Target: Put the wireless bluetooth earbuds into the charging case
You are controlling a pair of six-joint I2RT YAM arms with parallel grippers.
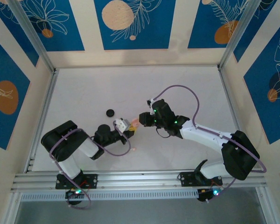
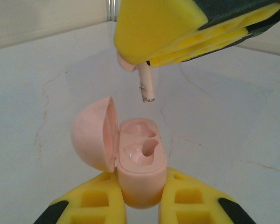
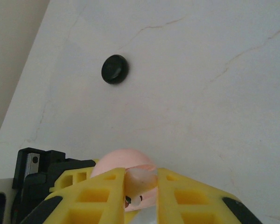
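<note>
Rounded pink case (image 2: 140, 186), lid open, clamped in left jaws, stemmed pink earbud (image 2: 146, 84) pinched by right jaws

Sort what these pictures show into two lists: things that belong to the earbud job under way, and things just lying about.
In the job:
- open pink case, held in the left gripper
- pink earbud, pinched in the right gripper just above the case

Lying about:
- black round case, alone on the table, apart from both grippers
</note>
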